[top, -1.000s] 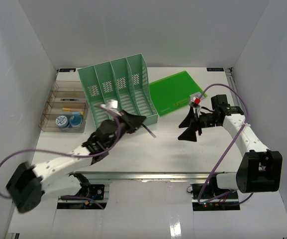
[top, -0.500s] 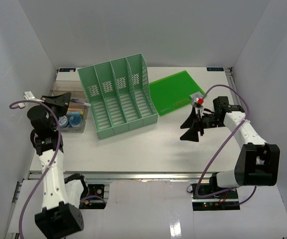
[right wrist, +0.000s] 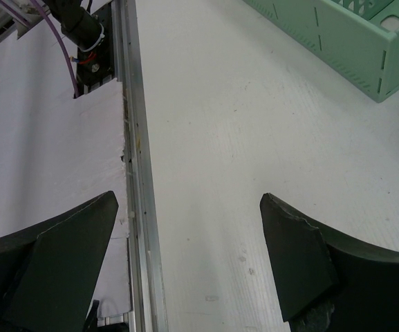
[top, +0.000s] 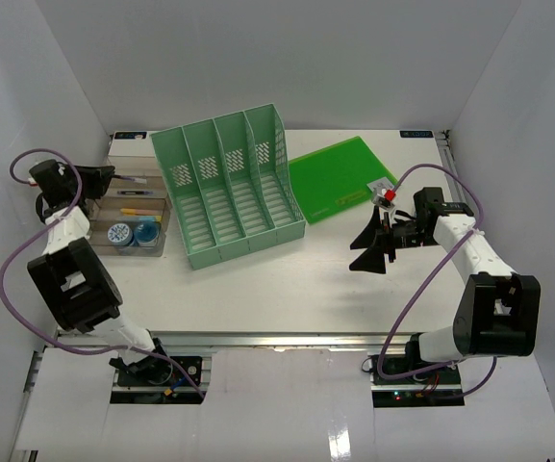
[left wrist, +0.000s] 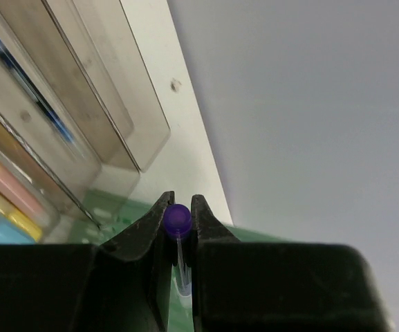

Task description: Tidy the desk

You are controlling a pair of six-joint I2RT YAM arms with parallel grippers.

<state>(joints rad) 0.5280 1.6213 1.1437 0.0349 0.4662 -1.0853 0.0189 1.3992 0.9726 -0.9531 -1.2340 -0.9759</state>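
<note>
The white desk (top: 287,279) carries a mint-green four-slot rack (top: 234,192), a clear compartment tray (top: 128,207) at the left and a flat green sheet (top: 340,178) at the back. My left gripper (top: 104,176) hangs over the tray's far end. In the left wrist view it (left wrist: 179,207) is shut on a thin clear pen with a purple cap (left wrist: 178,220). My right gripper (top: 366,245) is open and empty above the bare desk, right of the rack. In the right wrist view its fingers (right wrist: 189,200) stand wide apart.
The tray (left wrist: 68,104) holds pens, markers and round blue items (top: 133,234). A metal rail (right wrist: 140,173) runs along the desk's near edge. The rack's corner (right wrist: 351,41) shows ahead of the right gripper. White walls enclose the desk on three sides.
My left arm has swung with the pen from in front of the rack out to the far left, ending over the tray's far end. The right arm has barely moved.
</note>
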